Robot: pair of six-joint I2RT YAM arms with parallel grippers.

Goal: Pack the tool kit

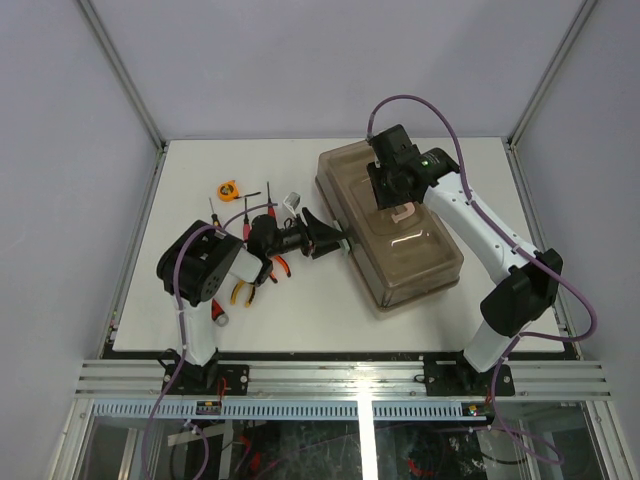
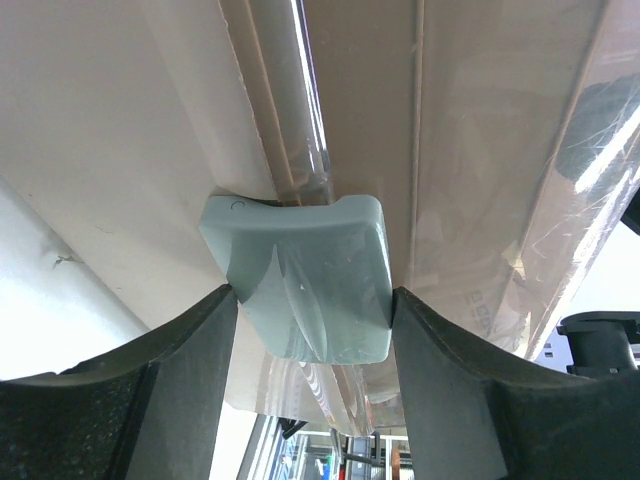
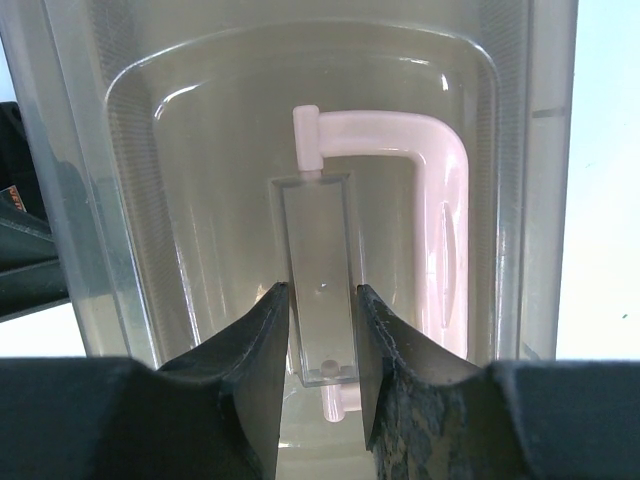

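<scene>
The beige toolbox lies on the right of the table with its translucent brown lid down. My left gripper reaches in from the left, shut on the green latch on the box's side, with a finger against each edge. My right gripper is over the lid. Its fingers are closed on the clear ridge that holds the folded pink handle. Outside the box, an orange tape measure, screwdrivers and orange-handled pliers lie left of it.
Another small tool lies by the left arm: a red-handled one near the front edge. Grey walls and frame posts close in the white table on three sides.
</scene>
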